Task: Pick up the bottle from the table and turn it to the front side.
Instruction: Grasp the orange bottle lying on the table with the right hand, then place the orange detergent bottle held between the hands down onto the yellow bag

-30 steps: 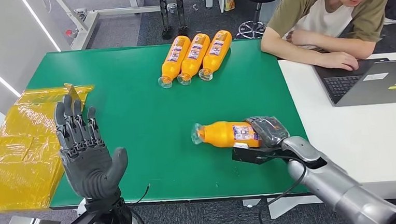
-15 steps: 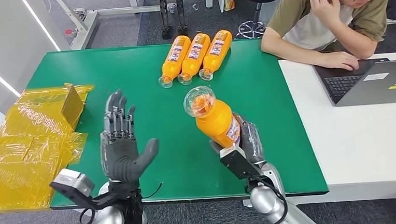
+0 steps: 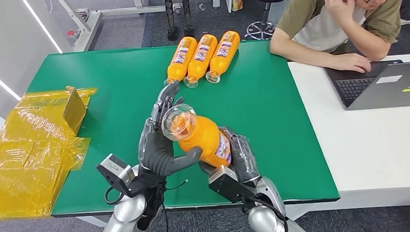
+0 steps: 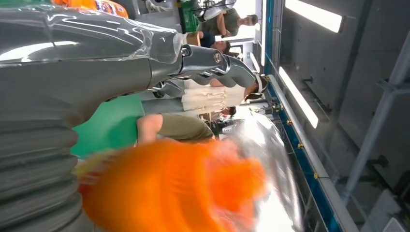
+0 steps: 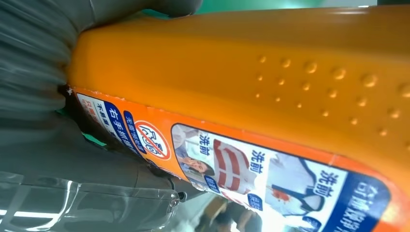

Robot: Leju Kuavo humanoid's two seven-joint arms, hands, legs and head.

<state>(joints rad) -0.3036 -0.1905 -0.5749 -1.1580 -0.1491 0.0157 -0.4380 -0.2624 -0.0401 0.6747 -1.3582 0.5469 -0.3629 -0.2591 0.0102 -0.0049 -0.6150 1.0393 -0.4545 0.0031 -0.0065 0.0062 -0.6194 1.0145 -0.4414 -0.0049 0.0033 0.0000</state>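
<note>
While the green table is lying below, the orange plastic bottle with a blue-and-white label is being held up above its near edge, tilted, its clear-capped neck pointing up and toward the robot's left. The right hand is gripping the bottle's lower body from underneath, dark fingers wrapping around the labelled part. The left hand is touching the bottle's upper part near the neck, its thumb pressing under the orange body and its fingers reaching up behind the cap; whether it is fully gripping cannot be told. Seen from the right wrist, the bottle is showing its dimpled orange side and printed label close up. Three more orange bottles are lying side by side at the table's far edge. Crumpled yellow plastic bags are lying at the table's left end. A person in an olive shirt is sitting at the white desk beside a grey laptop.
</note>
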